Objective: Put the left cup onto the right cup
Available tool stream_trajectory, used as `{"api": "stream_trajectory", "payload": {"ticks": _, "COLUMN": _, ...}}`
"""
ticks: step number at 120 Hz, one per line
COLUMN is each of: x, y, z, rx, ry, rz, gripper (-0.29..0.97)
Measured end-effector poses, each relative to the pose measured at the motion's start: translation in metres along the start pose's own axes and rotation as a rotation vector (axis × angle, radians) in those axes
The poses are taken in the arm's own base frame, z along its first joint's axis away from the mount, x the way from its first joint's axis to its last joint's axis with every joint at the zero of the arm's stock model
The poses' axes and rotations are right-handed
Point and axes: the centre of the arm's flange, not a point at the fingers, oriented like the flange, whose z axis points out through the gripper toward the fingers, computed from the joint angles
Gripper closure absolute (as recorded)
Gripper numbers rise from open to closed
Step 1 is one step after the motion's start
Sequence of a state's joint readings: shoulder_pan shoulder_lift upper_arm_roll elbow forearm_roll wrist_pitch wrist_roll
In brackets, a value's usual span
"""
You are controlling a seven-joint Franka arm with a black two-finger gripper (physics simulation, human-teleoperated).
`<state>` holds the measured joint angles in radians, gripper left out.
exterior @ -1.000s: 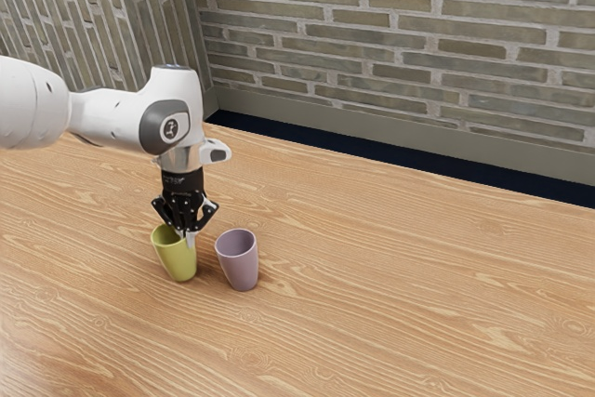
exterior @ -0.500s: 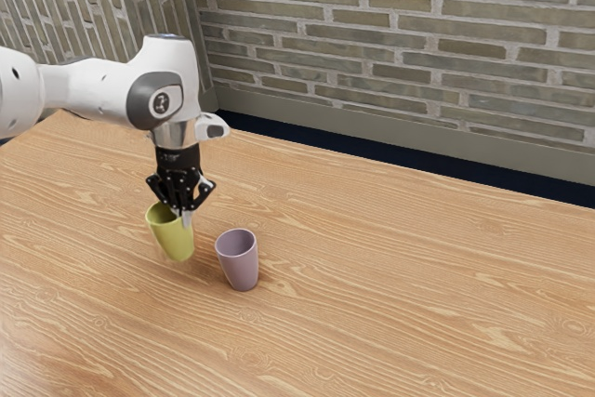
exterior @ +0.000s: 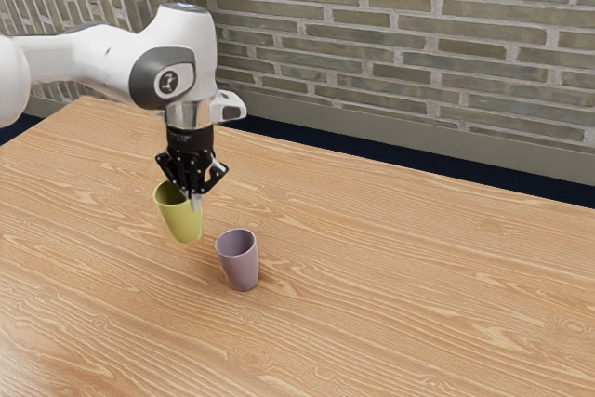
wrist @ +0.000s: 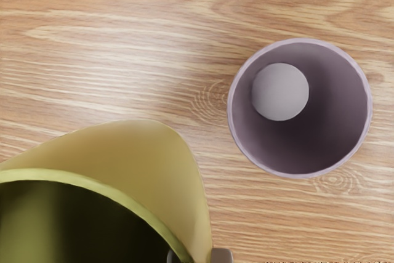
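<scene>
The green cup (exterior: 180,218) is pinched at its rim by the gripper (exterior: 192,196) and held clear of the table (exterior: 418,276) (slightly tilted). It should be carried over the purple cup (exterior: 238,259), levelled, then lowered centred.

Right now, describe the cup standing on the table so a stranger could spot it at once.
On the wooden table before the brick wall, look just below the white arm. The purple cup stands there upright, mouth up. Its neighbour, the yellow-green cup, hangs tilted in the fingers above the wood; this one is mauve and rests on the table.
</scene>
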<state>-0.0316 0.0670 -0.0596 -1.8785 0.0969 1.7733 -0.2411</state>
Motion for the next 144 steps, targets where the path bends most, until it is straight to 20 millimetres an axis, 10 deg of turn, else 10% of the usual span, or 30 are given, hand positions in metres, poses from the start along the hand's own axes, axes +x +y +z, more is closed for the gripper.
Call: {"api": "stream_trajectory", "payload": {"ticks": 144, "x": 0.008, "y": 0.08, "z": -0.016, "rx": 0.053, "ry": 0.007, "rz": 0.047, "gripper": 0.79}}
